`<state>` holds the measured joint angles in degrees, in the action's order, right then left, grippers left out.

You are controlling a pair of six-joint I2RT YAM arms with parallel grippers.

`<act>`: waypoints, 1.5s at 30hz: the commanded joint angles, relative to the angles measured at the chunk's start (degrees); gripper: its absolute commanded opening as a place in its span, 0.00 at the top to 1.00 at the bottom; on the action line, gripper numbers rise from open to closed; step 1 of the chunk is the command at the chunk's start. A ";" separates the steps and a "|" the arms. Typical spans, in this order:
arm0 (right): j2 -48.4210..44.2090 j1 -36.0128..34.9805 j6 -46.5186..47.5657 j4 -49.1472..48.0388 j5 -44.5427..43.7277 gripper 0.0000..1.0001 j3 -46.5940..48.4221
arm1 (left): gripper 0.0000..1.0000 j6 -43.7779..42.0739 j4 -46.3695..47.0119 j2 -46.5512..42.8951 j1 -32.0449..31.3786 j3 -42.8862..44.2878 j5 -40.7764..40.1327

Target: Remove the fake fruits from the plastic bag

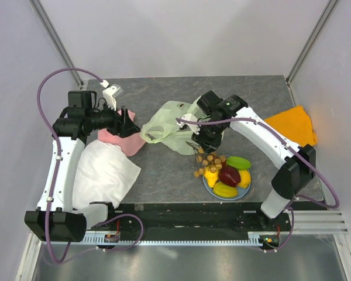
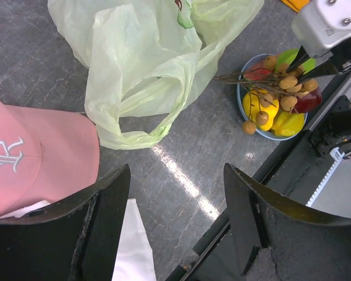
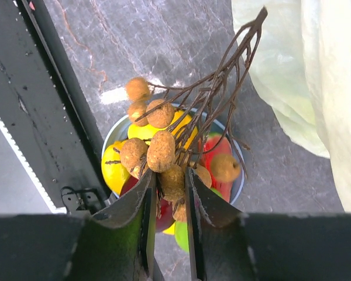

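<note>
One worktop [image 1: 164, 178], plastic bag [image 1: 169, 126] slack at centre; blue plate [image 1: 210, 194] near right holds several fake fruits [image 1: 229, 174]; right end effector [image 3: 167, 178] clamps brown cluster [image 3: 161, 149] above plate, left end effector [image 2: 176, 170] open. Step: cluster transfer. Next, likely: release onto plate.

You could read only one mark: a white stitched letter R, with a stroke in front of it, on the pink cap [image 2: 52, 158] lying just beside the plastic bag [image 2: 146, 64]. The bag's own small print was too small to read.
</note>
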<state>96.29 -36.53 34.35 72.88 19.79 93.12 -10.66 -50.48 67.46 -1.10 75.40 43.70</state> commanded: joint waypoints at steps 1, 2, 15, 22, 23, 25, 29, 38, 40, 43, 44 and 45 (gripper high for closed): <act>-3.48 -0.03 1.42 5.60 -0.80 0.73 3.73 | 0.28 1.25 2.14 -0.23 -0.04 -0.25 1.82; -3.83 -0.12 1.60 7.00 -1.16 0.74 3.73 | 0.28 1.25 2.05 -0.14 -0.04 -0.34 1.82; -14.02 0.32 -0.16 10.88 -5.46 0.78 -2.31 | 0.28 2.66 3.46 1.88 -0.04 0.10 3.41; -19.03 1.02 -0.07 10.79 -6.17 0.80 -10.67 | 0.28 3.97 4.25 3.20 -0.04 0.72 4.28; -19.82 1.29 0.02 10.88 -6.43 0.80 -11.46 | 0.28 3.89 4.16 3.20 -0.13 0.63 4.20; -20.26 1.73 0.80 10.79 -6.78 0.81 -13.49 | 0.28 4.06 4.16 3.20 -0.04 0.54 4.28; -20.09 2.78 1.51 10.70 -6.43 0.81 -16.12 | 0.28 3.89 4.16 2.85 -0.04 -0.25 4.11; -17.19 3.14 2.48 8.95 -7.40 0.59 -17.01 | 0.28 3.71 4.16 2.24 -0.13 -1.13 3.67; -16.93 3.14 2.48 8.59 -7.49 0.54 -16.75 | 0.28 3.71 4.16 2.24 -0.04 -1.13 3.76; -16.84 3.22 2.13 8.33 -7.92 0.02 -16.48 | 0.28 3.54 4.16 2.41 -0.04 -1.22 3.93; -16.75 3.14 2.13 8.24 -8.01 0.02 -16.31 | 0.28 3.54 4.16 2.67 -0.04 -1.22 3.85; -16.75 3.14 1.78 8.24 -8.10 0.02 -16.13 | 0.28 3.54 4.16 2.76 -0.04 -1.22 4.02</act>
<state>79.57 -33.52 36.27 77.25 12.51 76.51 -8.14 -47.81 70.76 -1.08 74.26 46.22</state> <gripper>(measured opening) 0.969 0.721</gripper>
